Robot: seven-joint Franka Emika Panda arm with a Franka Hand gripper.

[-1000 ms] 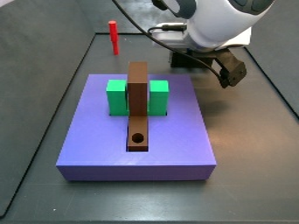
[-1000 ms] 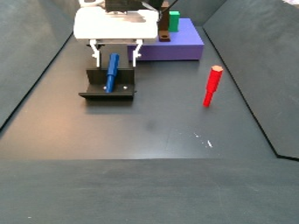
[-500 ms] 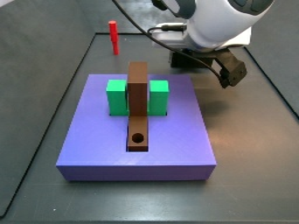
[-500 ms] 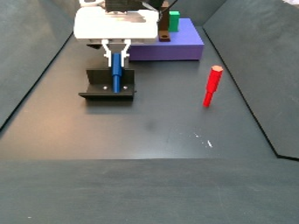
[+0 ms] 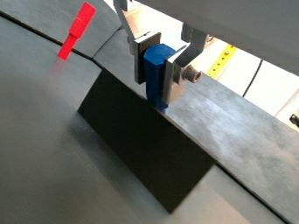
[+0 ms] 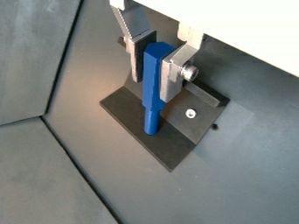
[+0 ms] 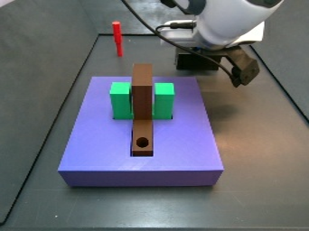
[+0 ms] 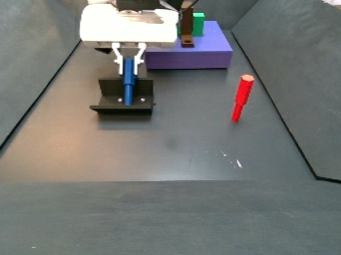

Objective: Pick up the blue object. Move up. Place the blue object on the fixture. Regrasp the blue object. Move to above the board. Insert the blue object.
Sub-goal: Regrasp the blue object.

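The blue object (image 8: pixel 130 80) is a slim bright-blue peg standing upright, its lower end at the fixture (image 8: pixel 123 104), a small dark open holder on the floor. My gripper (image 8: pixel 130 60) is shut on the peg's upper part. Both wrist views show the peg (image 5: pixel 156 77) (image 6: pixel 153 87) clamped between the silver fingers (image 6: pixel 177 72), over the fixture's dark base (image 6: pixel 176 131) (image 5: pixel 138 149). Whether the tip touches the base I cannot tell. The purple board (image 7: pixel 145 140) carries a brown strip (image 7: pixel 143 104) with a round hole (image 7: pixel 143 143). In that side view the peg is hidden behind the arm.
A red peg (image 8: pixel 242 97) (image 7: pixel 117 36) (image 5: pixel 77 29) stands upright on the floor, apart from the fixture. Two green blocks (image 7: pixel 121 101) (image 7: pixel 164 99) flank the brown strip. The board (image 8: pixel 200 52) lies just behind the fixture. Dark walls bound the floor.
The fingers, open around the leaning blue peg a second ago, have shut on it. The peg now stands upright, and the hand has shifted slightly sideways.
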